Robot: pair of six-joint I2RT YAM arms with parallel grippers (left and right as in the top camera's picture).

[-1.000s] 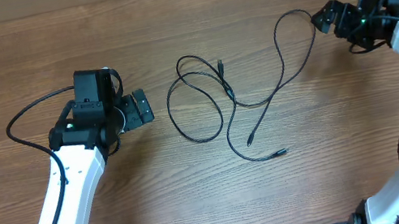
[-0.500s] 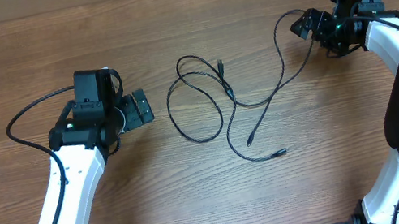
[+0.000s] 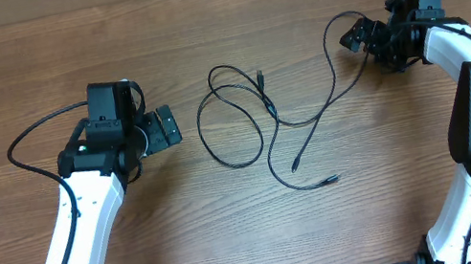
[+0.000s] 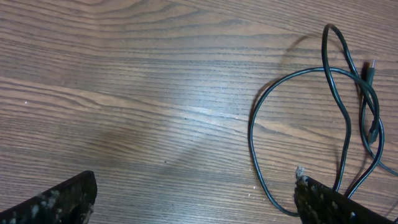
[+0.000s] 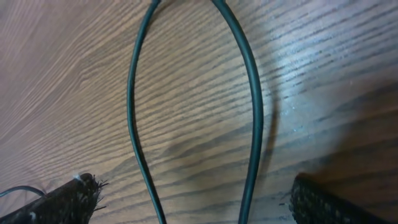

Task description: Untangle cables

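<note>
Right wrist: cable loop (image 5: 132, 93) lies between 2 wide-spread fingers of right gripper (image 5: 196, 199), ungripped. Overhead shows left gripper (image 3: 167, 127), also wide, apart from cables (image 3: 262, 108).

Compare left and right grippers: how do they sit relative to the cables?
The left gripper stands apart from the cables, off to their left; the right gripper has a cable bend between its fingers. The left gripper faces the round loop at the near end; the right gripper sits at the long strand's far-right end. Both are open, gripping nothing.
</note>
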